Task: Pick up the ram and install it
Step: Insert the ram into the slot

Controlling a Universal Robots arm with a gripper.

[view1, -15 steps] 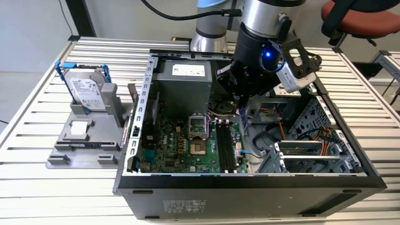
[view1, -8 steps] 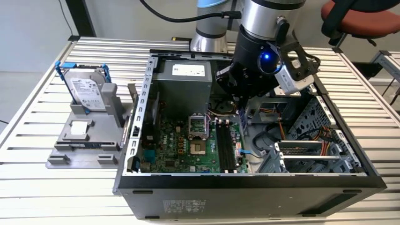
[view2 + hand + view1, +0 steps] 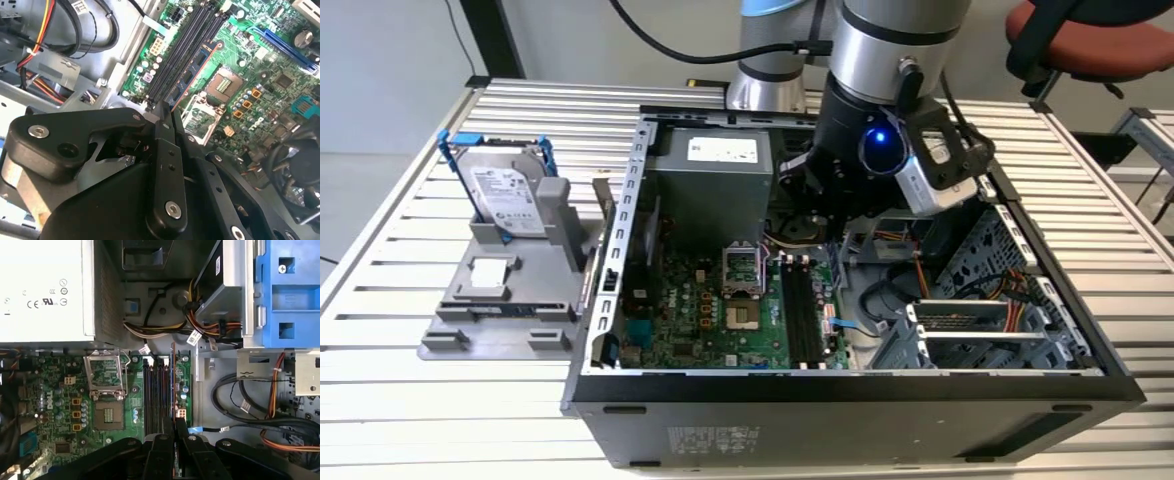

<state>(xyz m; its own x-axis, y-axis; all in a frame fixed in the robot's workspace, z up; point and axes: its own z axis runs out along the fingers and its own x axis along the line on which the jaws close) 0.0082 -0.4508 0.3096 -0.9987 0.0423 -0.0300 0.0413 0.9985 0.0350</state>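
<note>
Above the motherboard (image 3: 60, 405), inside the open computer case (image 3: 854, 385), my gripper (image 3: 165, 117) pinches the ram (image 3: 192, 75) edge-on, held over the memory slots (image 3: 155, 390) beside the processor socket (image 3: 107, 415).

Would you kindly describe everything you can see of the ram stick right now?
The ram is a long, thin circuit-board stick with dark chips and a bluish label along its face and an orange-looking edge. The gripper is shut on the middle of it. It stands on edge above the motherboard, running along the black memory slots; whether it touches one is unclear. In the first wrist view it appears edge-on.
</note>
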